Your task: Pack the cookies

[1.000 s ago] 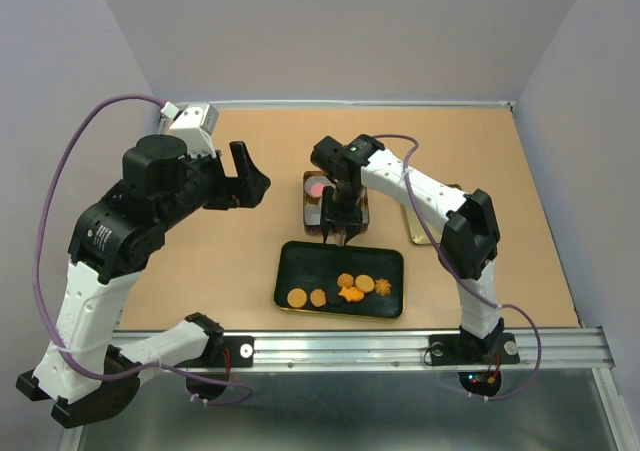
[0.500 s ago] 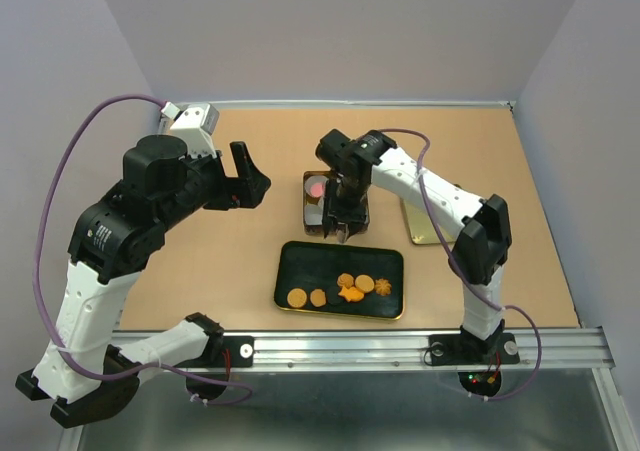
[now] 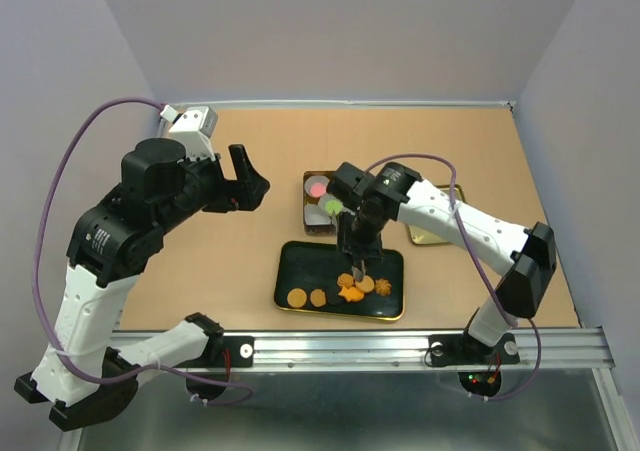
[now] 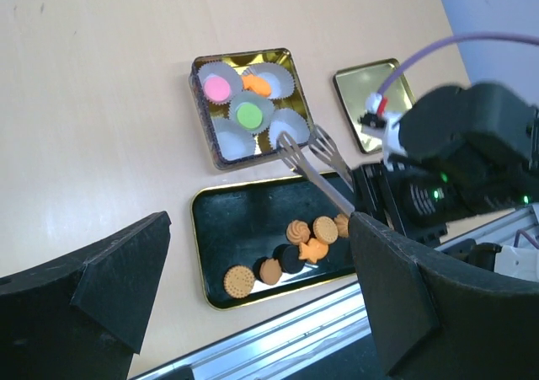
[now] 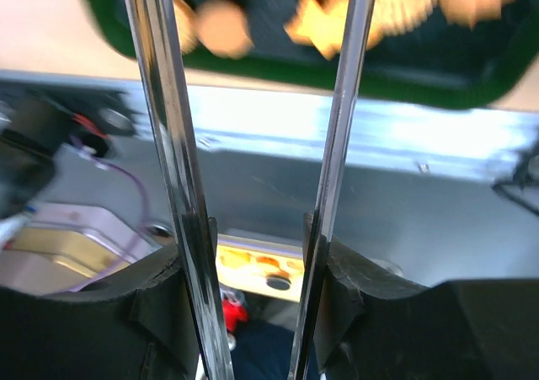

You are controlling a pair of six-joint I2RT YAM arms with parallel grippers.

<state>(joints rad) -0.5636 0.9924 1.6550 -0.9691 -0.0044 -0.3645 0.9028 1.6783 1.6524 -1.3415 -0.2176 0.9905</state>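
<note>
Several cookies lie on the black tray [image 3: 300,263]: tan rounds [image 3: 297,297], an orange star [image 3: 350,293], a swirl [image 3: 383,287] and a dark round [image 4: 292,259]. A gold tin [image 3: 306,217] holds white paper cups with a pink cookie [image 3: 317,185], a green cookie [image 3: 331,207] and an orange fish shape [image 4: 257,84]. My right gripper [image 3: 358,233] is shut on metal tongs [image 4: 313,163], whose empty arms stand apart above the tray's cookies. In the right wrist view [image 5: 253,262] the tongs [image 5: 164,144] frame the blurred cookies. My left gripper [image 3: 248,176] is open and empty, raised left of the tin.
The tin's gold lid [image 3: 430,229] lies on the table right of the tin, partly under the right arm. The metal rail [image 3: 400,346] runs along the near edge just below the tray.
My right gripper has moved with the tongs from over the tin toward the near side, above the tray. The green cookie now shows in a cup. The left arm has not moved.
</note>
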